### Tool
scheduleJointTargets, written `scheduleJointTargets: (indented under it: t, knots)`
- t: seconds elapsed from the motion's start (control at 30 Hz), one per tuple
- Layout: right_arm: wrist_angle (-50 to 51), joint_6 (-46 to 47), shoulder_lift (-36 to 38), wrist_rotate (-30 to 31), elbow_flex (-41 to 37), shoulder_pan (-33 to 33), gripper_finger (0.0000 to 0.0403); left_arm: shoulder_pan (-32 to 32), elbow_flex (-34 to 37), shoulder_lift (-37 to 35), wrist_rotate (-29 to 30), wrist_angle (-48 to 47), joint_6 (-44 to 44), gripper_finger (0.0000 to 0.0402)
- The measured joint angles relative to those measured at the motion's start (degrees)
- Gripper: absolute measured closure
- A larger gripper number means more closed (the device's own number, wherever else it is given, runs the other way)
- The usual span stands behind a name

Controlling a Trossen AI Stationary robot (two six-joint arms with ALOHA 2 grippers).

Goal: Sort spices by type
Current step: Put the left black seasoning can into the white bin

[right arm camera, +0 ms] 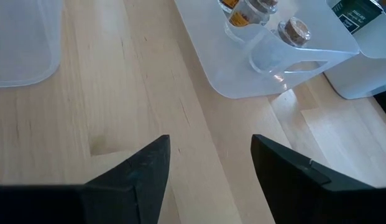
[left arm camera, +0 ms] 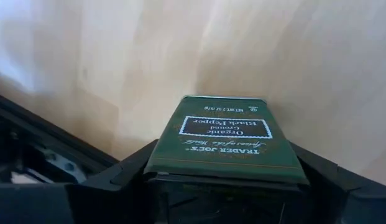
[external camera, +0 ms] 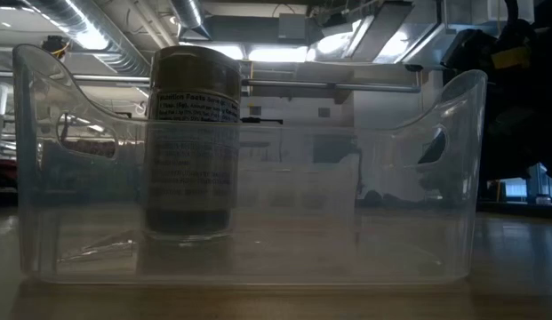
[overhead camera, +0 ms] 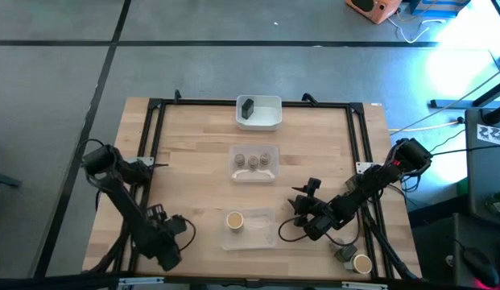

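Holding the black pepper tin (left arm camera: 225, 137) clamped in my left gripper (overhead camera: 165, 242) at table's 7 o'clock; I'd carry it level to the white tray (overhead camera: 270, 121) at 12. Right gripper (right arm camera: 208, 168) open, empty.

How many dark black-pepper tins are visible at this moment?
2. One black-pepper tin stands in the white tray at the table's far edge; another tin is held in the left claw. Others may be hidden.
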State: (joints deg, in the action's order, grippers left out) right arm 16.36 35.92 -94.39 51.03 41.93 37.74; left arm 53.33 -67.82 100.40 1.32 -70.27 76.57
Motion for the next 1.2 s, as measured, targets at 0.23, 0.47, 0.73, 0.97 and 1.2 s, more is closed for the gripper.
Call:
scheduleJointTargets:
  t: [0.23, 0.47, 0.73, 0.97, 1.2]
  knots:
    - [0.0, -0.2, 0.0, 0.5, 0.0, 0.0, 0.0178, -8.0, -0.6, -4.1, 0.9, -1.3, -7.7, 0.0140]
    - [0.0, -0.6, 0.0, 0.9, 0.0, 0.0, 0.0178, -17.9, -0.6, -10.5, 6.7, -1.2, -18.6, 0.0138]
    - [0.0, -3.0, 0.0, 2.0, 0.0, 0.0, 0.0178, -30.6, -2.3, -15.7, 13.0, -1.1, -35.0, 0.0138]
    - [0.0, -10.1, 0.0, 3.6, 0.0, -0.6, 0.0178, -42.2, -7.5, -15.8, 16.3, 1.1, -50.6, 0.0137]
    - [0.2, -16.8, 0.0, 3.9, 0.0, -4.6, 0.0178, -53.7, -10.6, -15.6, 16.5, 7.2, -65.1, 0.0136]
